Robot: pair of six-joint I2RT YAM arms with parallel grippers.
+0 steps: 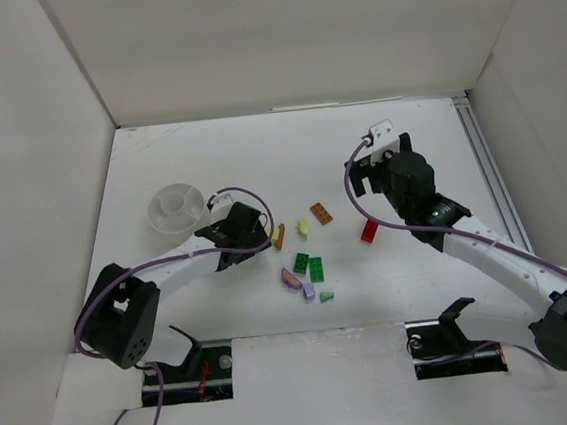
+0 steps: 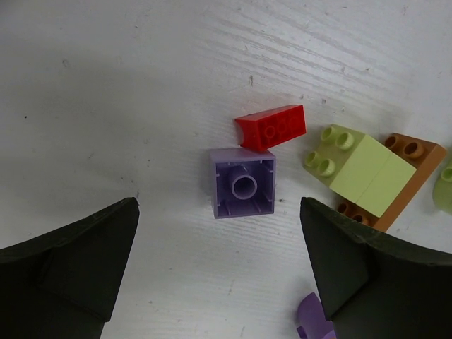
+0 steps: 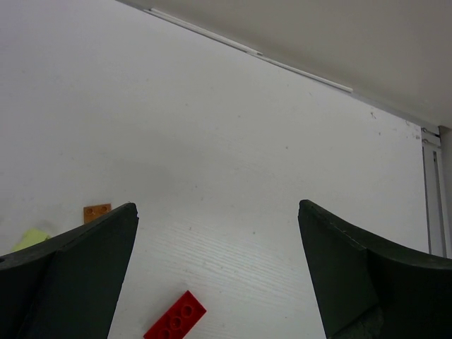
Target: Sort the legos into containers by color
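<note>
Left gripper – wide, empty; purple brick upturned between its jaws. Right gripper – wide, empty, red brick near. Cup beside the left gripper looks empty; sorting apparently barely begun.

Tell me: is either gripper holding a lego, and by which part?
Nothing is held. The left gripper stands open over the purple brick without touching it; the right gripper is open and empty.

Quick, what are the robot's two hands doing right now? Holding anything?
Left gripper: open, holding nothing, over a small purple square plastic brick.
Right gripper: open, holding nothing.
</note>
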